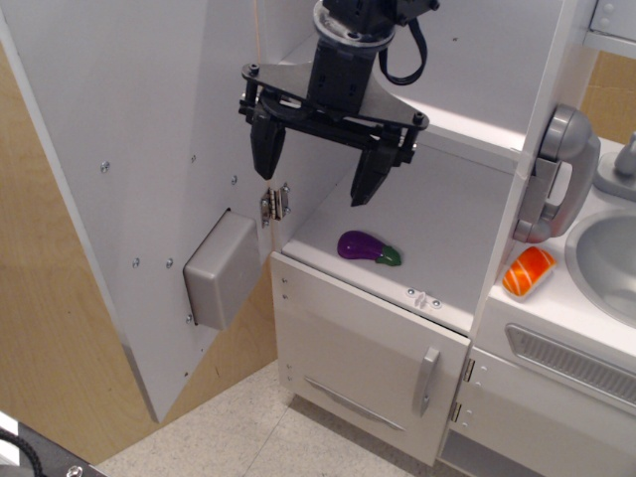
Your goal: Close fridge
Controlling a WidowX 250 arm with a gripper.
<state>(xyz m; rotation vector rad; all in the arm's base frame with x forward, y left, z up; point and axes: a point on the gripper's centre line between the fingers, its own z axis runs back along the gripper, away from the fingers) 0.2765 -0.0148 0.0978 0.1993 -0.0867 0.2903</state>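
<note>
- My gripper (316,167) hangs in front of the fridge (437,214), its two black fingers (266,147) spread wide with nothing between them.
- The fridge fills the middle of the view, and its one large door (129,179) stands swung wide open to the left, inner face toward me.
- One grey box (221,268) sits on that inner face, near the hinge (276,202).
- My left fingertip hovers just above the hinge; whether it touches, I cannot tell.
- One purple eggplant (368,247) lies on the fridge shelf below me.
- One smaller lower door (373,363) is shut, with one grey handle (426,379).
- One grey phone (556,174) and one orange item (529,271) sit to the right, beside one sink (596,260).
</note>
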